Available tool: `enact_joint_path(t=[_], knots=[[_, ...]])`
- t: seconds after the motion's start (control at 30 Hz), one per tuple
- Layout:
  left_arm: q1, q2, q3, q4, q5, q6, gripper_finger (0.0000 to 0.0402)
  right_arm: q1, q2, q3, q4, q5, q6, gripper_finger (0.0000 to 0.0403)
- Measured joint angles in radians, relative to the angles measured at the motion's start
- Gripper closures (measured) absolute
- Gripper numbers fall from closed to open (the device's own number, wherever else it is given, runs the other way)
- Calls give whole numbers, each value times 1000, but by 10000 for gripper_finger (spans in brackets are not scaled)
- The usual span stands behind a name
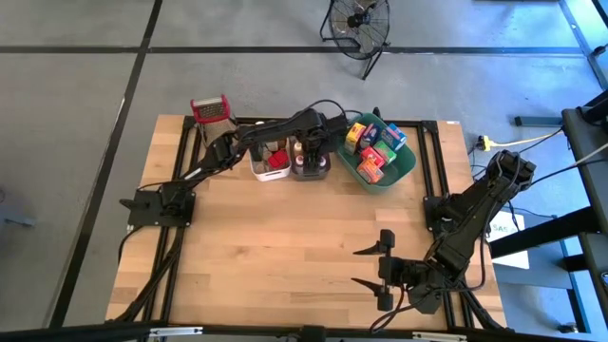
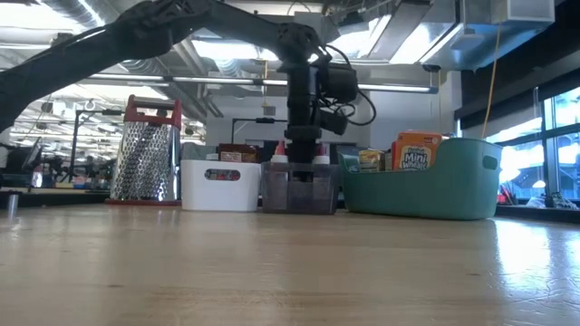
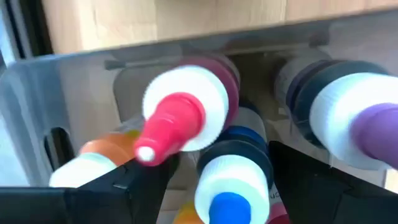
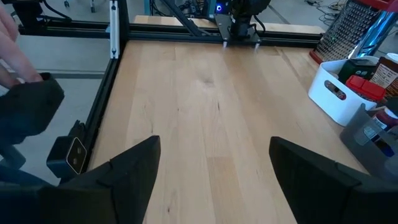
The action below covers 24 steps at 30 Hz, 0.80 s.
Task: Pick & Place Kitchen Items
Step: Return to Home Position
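My left gripper point(image 1: 311, 152) is open and reaches down into the smoky clear bin point(image 1: 312, 171) at the table's far side. The left wrist view shows squeeze bottles standing in that bin: a red-tipped one point(image 3: 177, 121), a purple-tipped one point(image 3: 354, 124), an orange-capped one point(image 3: 102, 149) and a blue-tipped one point(image 3: 227, 186). The blue-tipped bottle stands between my left gripper's point(image 3: 221, 158) fingers. Colourful boxes fill the teal bin point(image 1: 404, 161). My right gripper point(image 1: 380, 269) waits open above the table's near right part. My left gripper comes from above, pointing down, with a finger point(image 3: 143, 186) on either side of the blue-tipped bottle's white cap point(image 3: 233, 177). Whether the fingers touch the cap, I cannot tell. The bottle stands upright in the bin.
A white bin point(image 1: 270, 163) with jars stands left of the smoky bin, and the steel grater with red handle point(image 1: 211, 109) is at the far left corner. Bare wood point(image 1: 285, 247) spreads across the table's middle and near side. A fan point(image 1: 359, 24) stands on the floor beyond.
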Motion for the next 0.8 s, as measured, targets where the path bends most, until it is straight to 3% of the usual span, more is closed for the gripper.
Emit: enact_joint_path(t=[0.37,0.8], knots=[[-16,-27,3,-62,17,-3,150,0,0,0,0,-9,3,98],[-104,-217,3,-117,-219,121,151,0,0,0,-23,-8,12,98]])
